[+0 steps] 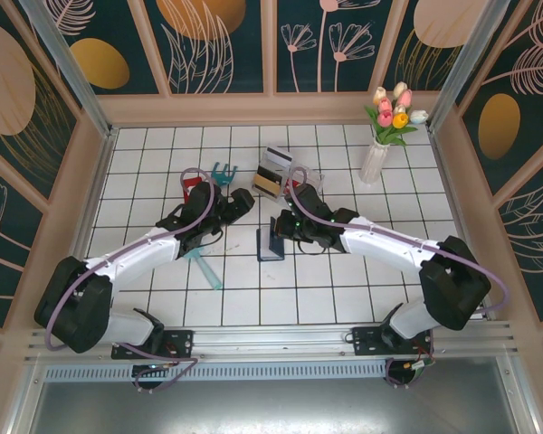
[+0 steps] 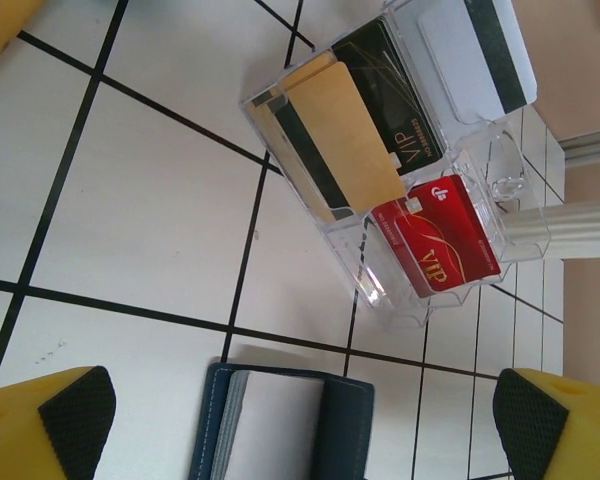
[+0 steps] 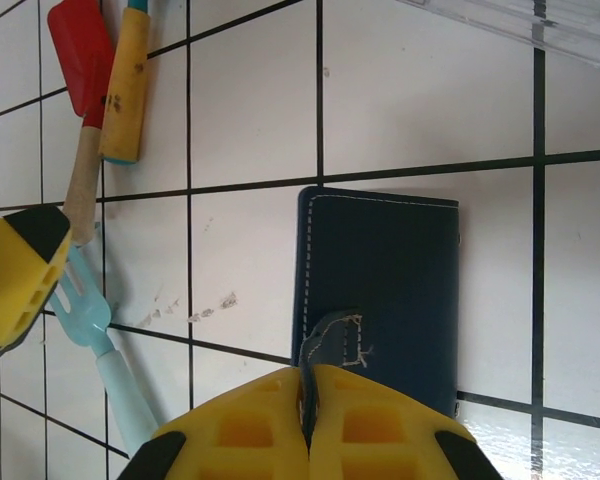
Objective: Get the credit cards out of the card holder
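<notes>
We mark the right tool (image 3: 308, 405) pinched on the clasp tab (image 3: 337, 340) of the card holder (image 3: 380, 270), whose long axis runs toward the table's far edge; the left tool (image 2: 302, 415), wide, hangs just left.

White link shells, black joint housings on left arm (image 1: 131, 255) and right arm (image 1: 389, 242), lilac cable (image 1: 195, 169) looped along each. Black mounting plates (image 1: 170, 344) at bases. Yellow finger bodies on left gripper (image 2: 300, 412) and right gripper (image 3: 308, 398), black textured pads (image 2: 75, 410) at the tips.
</notes>
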`<state>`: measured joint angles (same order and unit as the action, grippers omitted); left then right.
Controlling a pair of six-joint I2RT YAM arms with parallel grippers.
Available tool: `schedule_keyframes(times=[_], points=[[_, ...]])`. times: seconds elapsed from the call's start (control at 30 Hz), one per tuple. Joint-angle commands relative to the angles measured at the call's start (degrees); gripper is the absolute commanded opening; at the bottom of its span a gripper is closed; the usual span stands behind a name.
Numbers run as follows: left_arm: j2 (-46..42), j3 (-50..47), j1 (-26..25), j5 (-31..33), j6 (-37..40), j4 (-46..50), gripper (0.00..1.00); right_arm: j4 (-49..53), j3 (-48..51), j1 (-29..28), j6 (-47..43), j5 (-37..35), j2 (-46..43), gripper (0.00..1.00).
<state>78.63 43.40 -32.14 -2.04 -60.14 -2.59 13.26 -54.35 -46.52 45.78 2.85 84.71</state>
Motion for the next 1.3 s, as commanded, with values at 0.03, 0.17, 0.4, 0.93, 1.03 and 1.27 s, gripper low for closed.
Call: schedule_keyframes(times=[0.03, 0.17, 0.4, 0.93, 1.03, 1.27], points=[[0.0, -0.7, 0.3, -1.8, 2.9, 0.3, 0.99, 0.7, -1.9, -0.3, 0.4, -2.6, 0.4, 0.04], [2.1, -0.7, 0.3, -7.3, 5.0, -1.2, 0.98, 3.5, -1.1, 0.4, 0.7, -5.8, -0.2, 0.05], [8.8, 0.0, -1.2, -17.1, 5.0, -6.7, 0.93, 5.4, 4.3, 2.9, 2.1, -7.4, -2.8, 0.05], [18.8, 5.5, -3.9, -18.4, 3.3, -6.3, 0.49, 5.6, 10.4, 6.0, 2.0, -6.7, -5.4, 0.04], [18.8, 5.5, -3.9, -18.3, 3.4, -6.3, 0.47, 5.3, 10.5, 6.1, 1.8, -6.6, -5.4, 0.05], [19.2, 6.3, -3.9, -18.1, 4.5, -4.2, 0.57, 4.8, 11.0, 6.3, 1.7, -6.0, -5.2, 0.04]])
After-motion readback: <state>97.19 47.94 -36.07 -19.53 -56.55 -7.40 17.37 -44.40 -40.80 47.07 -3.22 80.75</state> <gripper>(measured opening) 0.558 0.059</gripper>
